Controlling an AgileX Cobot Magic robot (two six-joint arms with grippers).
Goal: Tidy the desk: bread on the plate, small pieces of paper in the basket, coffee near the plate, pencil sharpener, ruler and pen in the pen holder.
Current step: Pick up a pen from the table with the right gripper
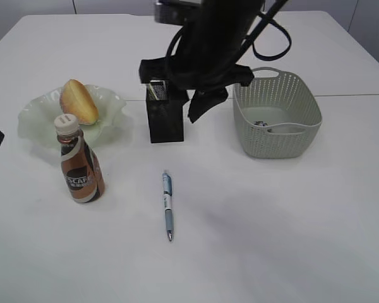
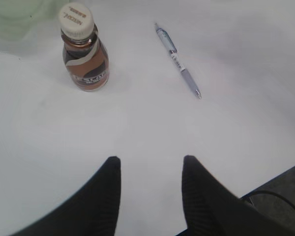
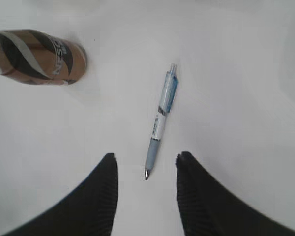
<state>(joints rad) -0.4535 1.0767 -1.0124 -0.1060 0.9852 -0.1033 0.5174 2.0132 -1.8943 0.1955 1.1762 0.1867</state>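
Observation:
A blue and white pen (image 1: pixel 168 203) lies on the white table in front of the black pen holder (image 1: pixel 165 123). Bread (image 1: pixel 79 101) sits on the pale green plate (image 1: pixel 35 120). The brown coffee bottle (image 1: pixel 81 167) stands upright just in front of the plate. My right gripper (image 3: pixel 145 157) is open and empty, above the table, with the pen's tip (image 3: pixel 160 125) showing between its fingers; in the exterior view it (image 1: pixel 202 98) hangs by the holder. My left gripper (image 2: pixel 150 160) is open and empty at the left edge, with the bottle (image 2: pixel 83 54) and pen (image 2: pixel 179 64) ahead of it.
A grey-green basket (image 1: pixel 303 101) stands right of the pen holder with small bits (image 1: pixel 265 124) inside. A light striped item (image 1: pixel 156 90) sticks up in the holder. The right arm and its cables hang over the holder.

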